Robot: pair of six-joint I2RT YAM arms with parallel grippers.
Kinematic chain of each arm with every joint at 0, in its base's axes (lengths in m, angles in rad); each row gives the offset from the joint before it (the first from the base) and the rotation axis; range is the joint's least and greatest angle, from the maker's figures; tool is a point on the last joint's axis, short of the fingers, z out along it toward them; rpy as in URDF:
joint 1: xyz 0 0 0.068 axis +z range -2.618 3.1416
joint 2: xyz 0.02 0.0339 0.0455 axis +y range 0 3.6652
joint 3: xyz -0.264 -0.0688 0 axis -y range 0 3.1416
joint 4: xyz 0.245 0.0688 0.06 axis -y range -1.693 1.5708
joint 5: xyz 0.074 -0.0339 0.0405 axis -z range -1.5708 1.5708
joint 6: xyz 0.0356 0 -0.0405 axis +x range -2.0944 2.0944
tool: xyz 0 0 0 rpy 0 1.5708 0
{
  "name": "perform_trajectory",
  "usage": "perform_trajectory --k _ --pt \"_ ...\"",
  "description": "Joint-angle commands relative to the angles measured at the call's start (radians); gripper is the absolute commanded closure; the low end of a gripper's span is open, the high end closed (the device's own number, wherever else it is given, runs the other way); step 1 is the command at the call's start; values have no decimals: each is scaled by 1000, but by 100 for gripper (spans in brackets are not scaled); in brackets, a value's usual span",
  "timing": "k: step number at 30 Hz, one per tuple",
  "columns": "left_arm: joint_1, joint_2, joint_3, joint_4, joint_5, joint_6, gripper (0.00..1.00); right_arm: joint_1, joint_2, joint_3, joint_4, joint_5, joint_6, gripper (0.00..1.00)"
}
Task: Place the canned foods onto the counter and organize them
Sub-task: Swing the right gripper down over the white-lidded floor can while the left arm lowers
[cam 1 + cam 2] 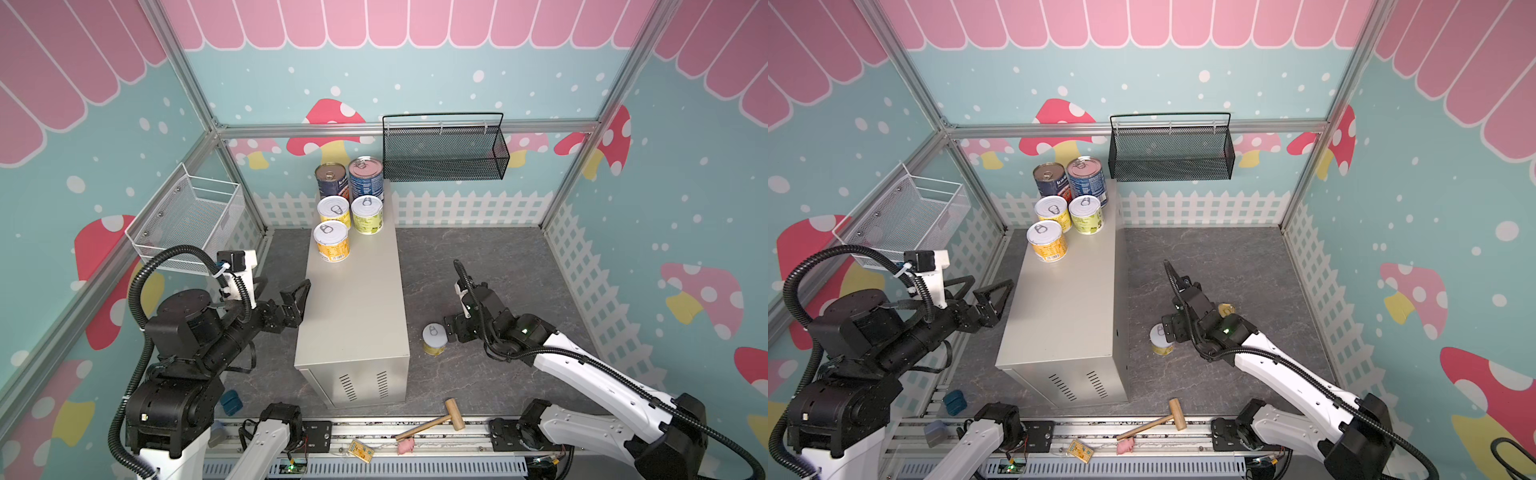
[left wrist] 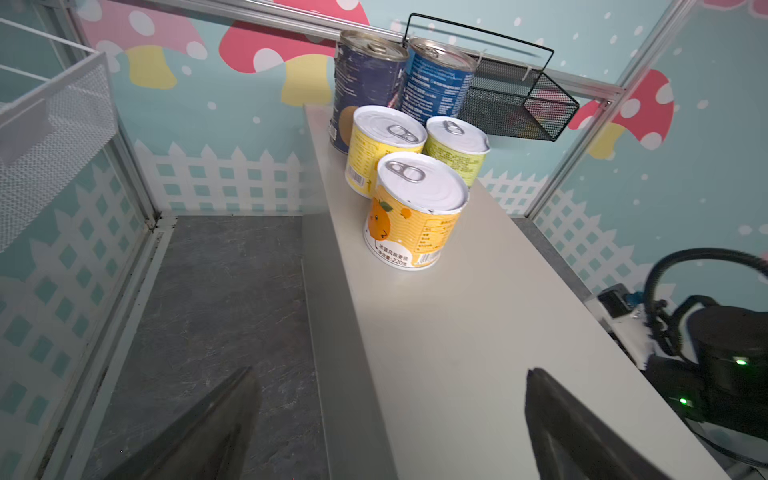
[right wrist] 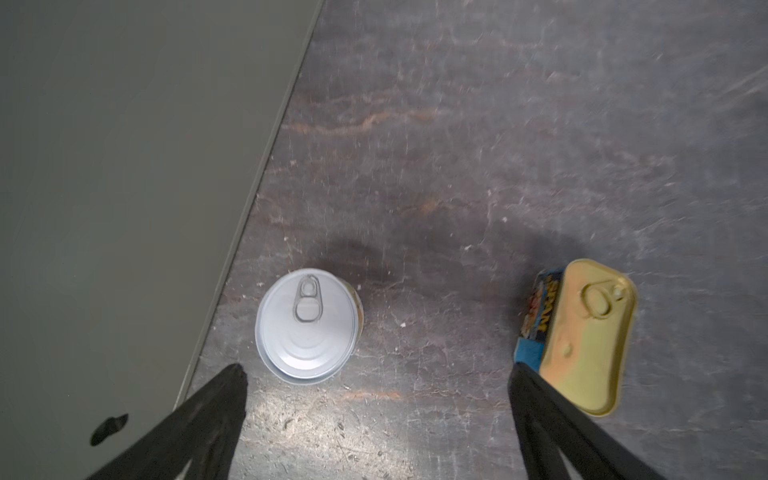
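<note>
Both top views: five cans (image 1: pixel 333 212) were grouped at the far end of the counter (image 1: pixel 357 311), and one short can (image 1: pixel 434 340) was sat on the floor (image 1: pixel 478 270). Left wrist view: the left gripper (image 2: pixel 390 372) was spread wide, empty. Right wrist view: the right gripper (image 3: pixel 378 368) was held apart between short can and SPAM tin (image 3: pixel 582 336).

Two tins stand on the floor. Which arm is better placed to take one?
Right: the right hand, open, hangs near the yellow can and the SPAM tin on the floor. The left hand is on the other side of the counter.
</note>
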Motion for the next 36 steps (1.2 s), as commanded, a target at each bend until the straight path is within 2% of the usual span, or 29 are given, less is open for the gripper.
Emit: perform_trajectory --k 1,5,12,21,24,29,36 --pt "-19 -12 -21 -49 39 26 1 19 -13 -75 96 -62 56 1" --pt "-22 -14 -36 -32 70 20 1 53 16 -157 211 -112 68 1" --pt "-29 -15 -40 -23 59 26 1 118 152 -174 336 -113 80 1" --pt "-40 -19 -52 -20 56 32 1 114 299 -136 379 -21 110 1" --pt "-50 -16 -49 -18 127 39 1 111 322 -137 407 -23 116 1" --pt "-78 23 -5 -41 329 16 1 111 327 -138 432 -28 111 3" --pt "-106 92 72 -74 425 -14 1 109 318 -144 434 -28 104 3"
